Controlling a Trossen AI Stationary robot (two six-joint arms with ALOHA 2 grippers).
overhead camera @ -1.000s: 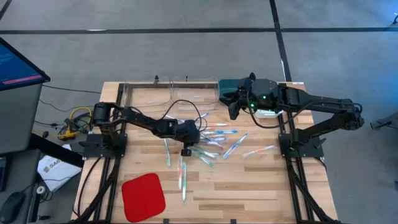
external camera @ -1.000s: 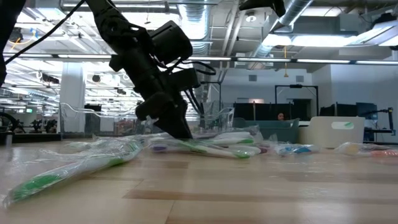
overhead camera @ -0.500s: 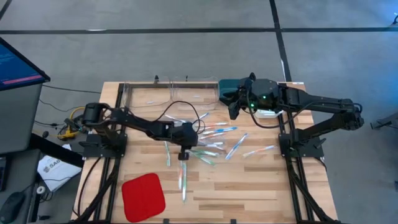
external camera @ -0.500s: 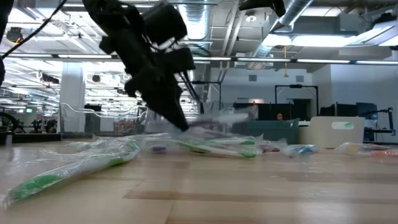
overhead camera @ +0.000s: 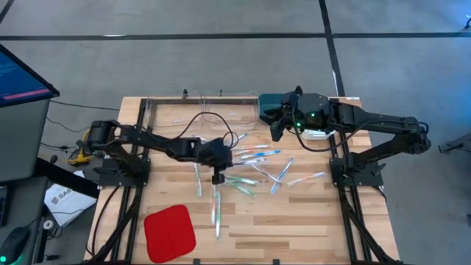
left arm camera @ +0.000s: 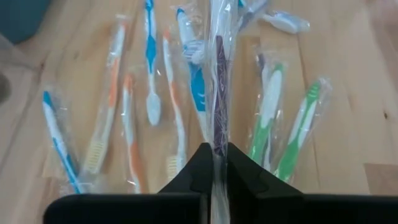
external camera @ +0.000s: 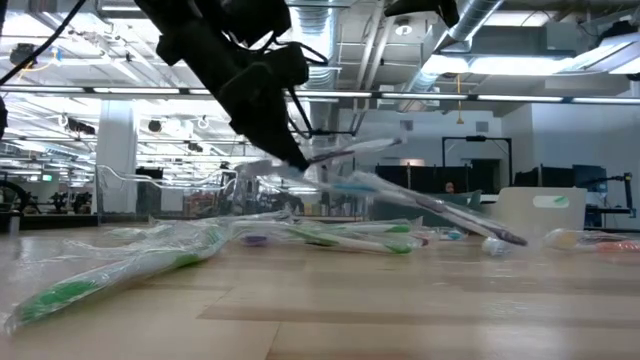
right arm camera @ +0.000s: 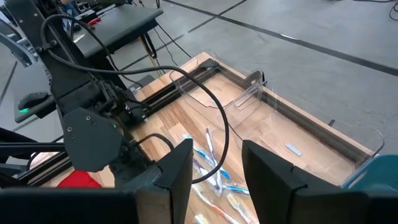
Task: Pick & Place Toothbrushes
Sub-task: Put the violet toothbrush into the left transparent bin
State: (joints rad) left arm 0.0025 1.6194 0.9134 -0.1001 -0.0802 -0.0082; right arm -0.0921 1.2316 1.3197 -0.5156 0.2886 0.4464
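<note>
Several toothbrushes in clear wrappers (overhead camera: 254, 165) lie in a loose pile at the table's middle, and more (overhead camera: 215, 210) lie nearer the front. My left gripper (overhead camera: 219, 168) hangs above the pile's left side, shut on a wrapped purple toothbrush (left arm camera: 219, 68). In the low view a second wrapped brush (external camera: 430, 205) slants down from the same spot to the table. My right gripper (right arm camera: 217, 180) stands open, high over the teal bin (overhead camera: 268, 107) at the far edge, with nothing in it. My left gripper pinches the purple toothbrush's wrapper near one end (left arm camera: 216, 152) between its two fingers. The fingers slant down from the table's left and lie along the brush. The brush sticks out ahead of them toward the right, lifted off the pile (external camera: 350, 152). Whether the second brush is also pinched, I cannot tell.
Two clear bins (overhead camera: 176, 112) (overhead camera: 228, 110) stand along the far edge beside the teal bin. A flat red pad (overhead camera: 169, 230) lies at the near left. A black cable (overhead camera: 210, 125) loops over the left arm. Bare wood shows at the near right.
My left gripper has risen from the pile. The wrapped toothbrush has come up with it, its held end lifted clear. A second brush has tipped up, its far end staying on the table.
</note>
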